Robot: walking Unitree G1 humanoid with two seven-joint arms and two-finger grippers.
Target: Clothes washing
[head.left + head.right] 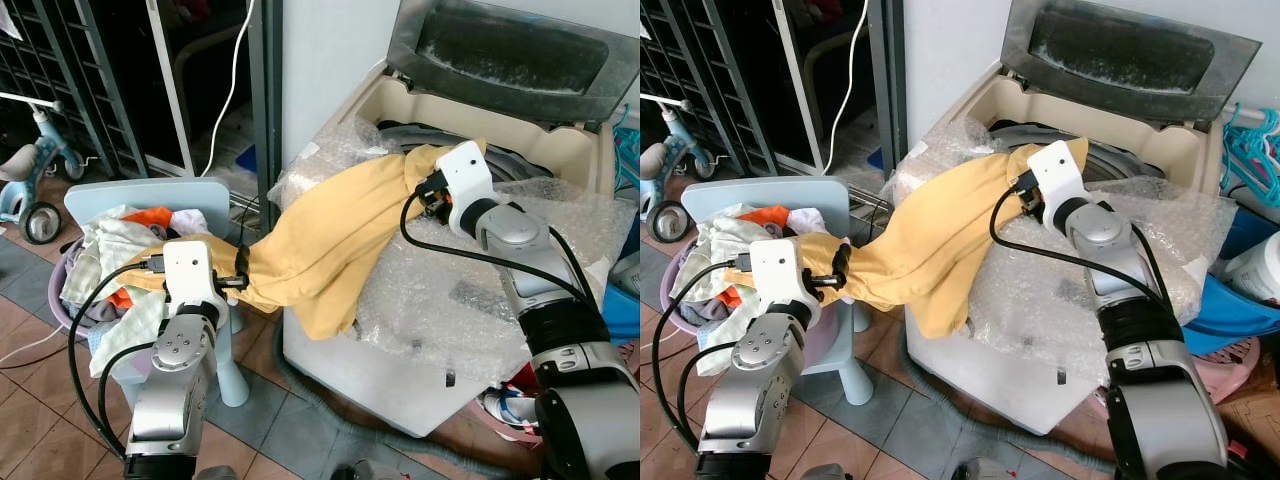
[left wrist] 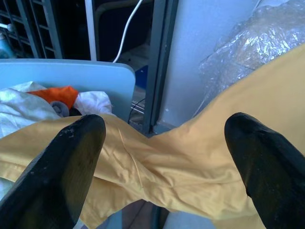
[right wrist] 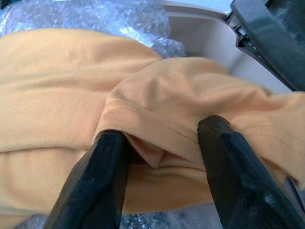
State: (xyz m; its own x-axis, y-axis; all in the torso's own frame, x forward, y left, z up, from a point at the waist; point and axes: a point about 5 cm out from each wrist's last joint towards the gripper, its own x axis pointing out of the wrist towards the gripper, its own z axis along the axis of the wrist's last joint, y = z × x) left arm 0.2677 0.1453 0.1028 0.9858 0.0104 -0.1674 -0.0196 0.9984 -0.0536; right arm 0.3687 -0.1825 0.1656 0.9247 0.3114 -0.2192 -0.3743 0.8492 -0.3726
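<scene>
A long yellow garment point(image 1: 330, 230) stretches from the laundry basket point(image 1: 58, 290) up onto the open top-loading washing machine point(image 1: 395, 100). Its upper end lies at the drum opening, where my right gripper point(image 1: 432, 195) stands partly open at a hemmed fold point(image 3: 157, 129) of it. The lower end hangs bunched over the basket. There my left gripper point(image 1: 238, 281) stands open, its two fingers point(image 2: 71, 157) wide apart on either side of the twisted cloth point(image 2: 190, 162). The washer lid point(image 1: 510, 50) stands raised at the back.
Bubble wrap point(image 1: 450, 290) covers the washer's top. The purple basket holds several white and orange clothes and rests on a light blue child's chair point(image 1: 150, 195). A grey hose point(image 1: 330, 410) lies on the tiled floor. A blue basin point(image 1: 1230, 310) and pink basket point(image 1: 1230, 365) sit right.
</scene>
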